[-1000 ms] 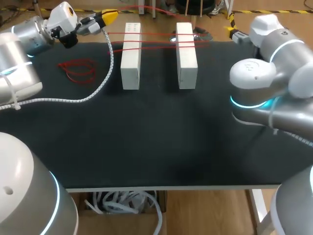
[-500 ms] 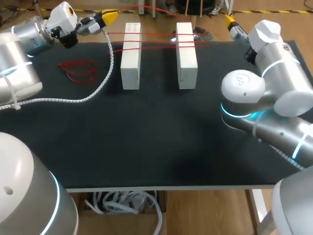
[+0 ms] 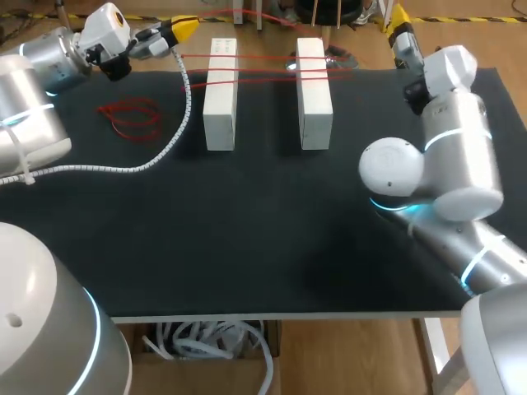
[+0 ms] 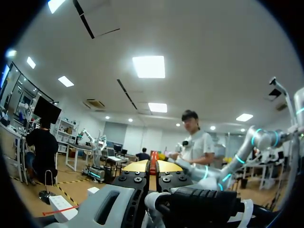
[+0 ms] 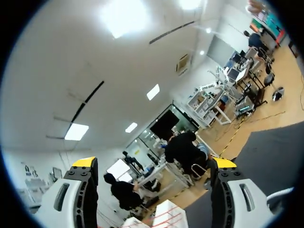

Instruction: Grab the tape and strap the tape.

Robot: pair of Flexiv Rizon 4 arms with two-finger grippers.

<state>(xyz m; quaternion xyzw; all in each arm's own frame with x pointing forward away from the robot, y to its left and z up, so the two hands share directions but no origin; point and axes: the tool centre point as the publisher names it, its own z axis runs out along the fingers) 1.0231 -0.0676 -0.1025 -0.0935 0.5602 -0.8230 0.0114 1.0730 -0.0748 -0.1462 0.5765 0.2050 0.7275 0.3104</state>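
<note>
Two upright white blocks (image 3: 221, 95) (image 3: 314, 93) stand at the table's far side. Thin red tape (image 3: 263, 58) runs in several strands across their tops. My left gripper (image 3: 183, 30) hovers just left of the blocks at the far edge. In the left wrist view its yellow tips (image 4: 149, 166) are pressed together with a sliver of red between them. My right gripper (image 3: 401, 31) is raised at the far right corner, away from the blocks. Its fingers (image 5: 84, 164) stand wide apart with nothing between them, and the white blocks (image 5: 166, 213) show below them.
A loose heap of red tape (image 3: 132, 118) lies on the black table (image 3: 247, 230) at the far left. A white spiral-wrapped cable (image 3: 156, 156) trails from my left arm across the table's left part. My right arm's bulky elbow (image 3: 395, 169) hangs over the right side.
My right arm has swung round, bringing its open gripper up and towards the far right corner. The left arm, blocks and tape have not moved.
</note>
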